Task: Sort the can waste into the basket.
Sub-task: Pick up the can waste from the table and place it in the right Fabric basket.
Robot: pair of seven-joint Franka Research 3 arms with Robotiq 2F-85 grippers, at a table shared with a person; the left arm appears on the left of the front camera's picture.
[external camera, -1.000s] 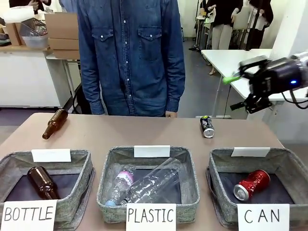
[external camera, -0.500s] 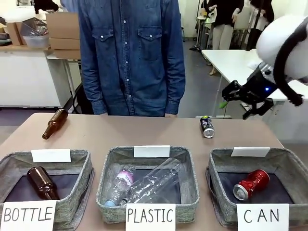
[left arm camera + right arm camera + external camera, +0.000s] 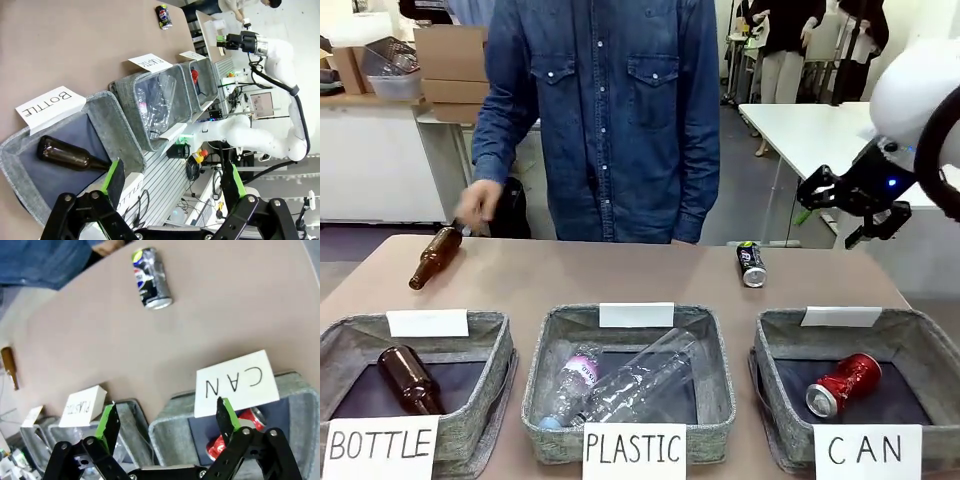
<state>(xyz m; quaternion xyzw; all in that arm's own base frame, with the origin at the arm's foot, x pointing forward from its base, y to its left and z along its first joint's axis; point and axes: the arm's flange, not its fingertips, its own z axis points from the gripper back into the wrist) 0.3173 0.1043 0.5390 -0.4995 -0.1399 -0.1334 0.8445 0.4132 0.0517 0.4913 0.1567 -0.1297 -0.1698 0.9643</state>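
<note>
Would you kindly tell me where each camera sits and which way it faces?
Front view: between the arms, facing across the table to the person; right gripper at right.
Left wrist view: left arm, looking past the BOTTLE basket; left gripper open below.
Right wrist view: right arm, looking down on the CAN basket; own fingers below.
All share the black can.

Near the table's [image 3: 620,272] far left corner, the person's hand [image 3: 475,204] is blurred; the CAN sign [image 3: 235,382] doesn't hide the red can [image 3: 251,416].
</note>
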